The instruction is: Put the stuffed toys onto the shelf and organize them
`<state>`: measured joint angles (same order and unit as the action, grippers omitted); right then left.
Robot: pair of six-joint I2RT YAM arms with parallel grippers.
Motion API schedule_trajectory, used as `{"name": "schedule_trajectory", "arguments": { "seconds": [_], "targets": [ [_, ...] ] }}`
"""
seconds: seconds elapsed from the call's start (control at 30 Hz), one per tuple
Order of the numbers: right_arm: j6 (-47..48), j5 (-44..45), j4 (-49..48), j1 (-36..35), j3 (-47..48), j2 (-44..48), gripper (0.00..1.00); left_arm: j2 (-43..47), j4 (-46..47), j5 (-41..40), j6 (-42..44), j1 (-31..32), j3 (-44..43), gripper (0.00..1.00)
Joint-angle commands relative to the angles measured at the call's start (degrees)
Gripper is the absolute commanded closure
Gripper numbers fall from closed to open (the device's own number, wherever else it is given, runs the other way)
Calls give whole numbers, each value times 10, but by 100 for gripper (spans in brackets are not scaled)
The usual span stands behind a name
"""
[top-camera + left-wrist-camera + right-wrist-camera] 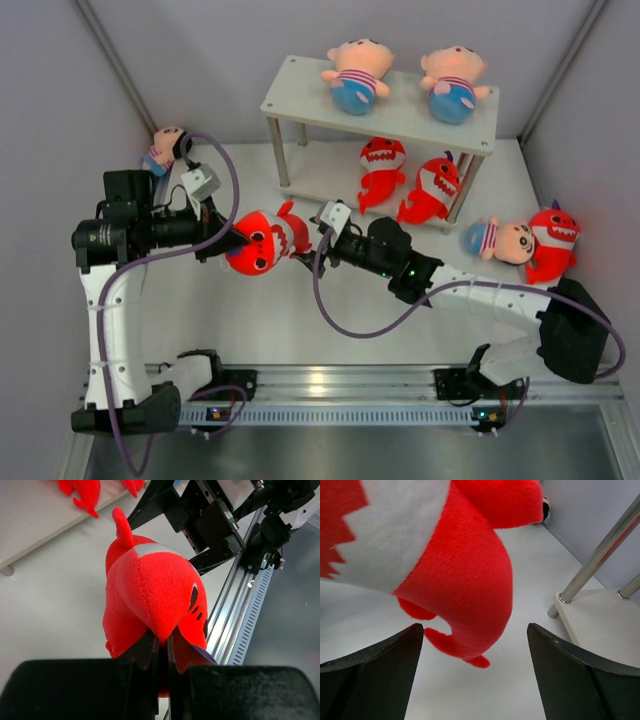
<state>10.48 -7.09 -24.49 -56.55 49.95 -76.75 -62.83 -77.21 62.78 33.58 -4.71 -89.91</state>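
While the left gripper (162, 647) clamps the nose of the bright red plush shark (155, 587), right gripper (475, 630) spread open, tail between its fingers, untouched

No legible text, labels, nos. — none.

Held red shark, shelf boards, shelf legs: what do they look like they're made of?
Red shark: soft plush fabric, matte, with a short fuzzy nap that shows up close in the left wrist view. Shelf boards: pale off-white, smooth, flat matte panel, perhaps painted wood or plastic; the look leaves it open. Legs: thin round tubes, likely metal, silver with bright streak highlights.
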Motion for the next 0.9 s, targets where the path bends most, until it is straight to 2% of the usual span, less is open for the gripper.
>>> {"name": "schedule_trajectory", "arguments": {
  "seconds": [0.0, 0.13, 0.17, 0.23, 0.27, 0.3, 0.33, 0.37, 0.4, 0.47, 0.5, 0.53, 0.67, 0.87],
  "targets": [
    [5, -26, -39, 13, 60, -28, 15, 7, -92, 30, 3, 5, -8, 100],
    [1, -35, -54, 17, 69, -56, 19, 4, -92, 26, 7, 9, -6, 100],
    [-6, -41, -52, 19, 72, -60, 35, 4, -93, 27, 10, 8, -6, 100],
    [-14, -44, -44, 21, 84, -70, 56, 0, -92, 26, 11, 9, -11, 100],
    [-27, -42, -41, 21, 86, -71, 76, -2, -93, 23, 13, 8, -15, 100],
    [-38, -40, -39, 21, 86, -71, 90, -5, -92, 17, 15, 9, -18, 100],
    [-48, -35, -38, 22, 83, -68, 100, -11, -92, -3, 17, 8, -23, 100],
    [-81, -21, -39, 23, 79, -66, 100, -15, -92, -19, 24, 8, -25, 93],
    [-99, -13, -42, 25, 68, -62, 100, -19, -92, -35, 29, 8, -25, 62],
    [-173, 9, -50, 25, 54, -59, 100, -34, -74, -96, 21, 9, -21, 31],
    [-199, 21, -46, 25, 45, -61, 100, -41, -65, -117, 11, 9, -21, 10],
    [-222, 36, -39, 24, 42, -69, 100, -54, -61, -134, 1, 8, -24, 2],
    [-336, 139, 29, 25, 26, -103, 100, -80, -53, -202, -9, 8, -52, 2],
    [-491, 146, 32, 64, 9, -126, 100, -71, -32, -282, 10, 8, -62, 2]
  ]
}}
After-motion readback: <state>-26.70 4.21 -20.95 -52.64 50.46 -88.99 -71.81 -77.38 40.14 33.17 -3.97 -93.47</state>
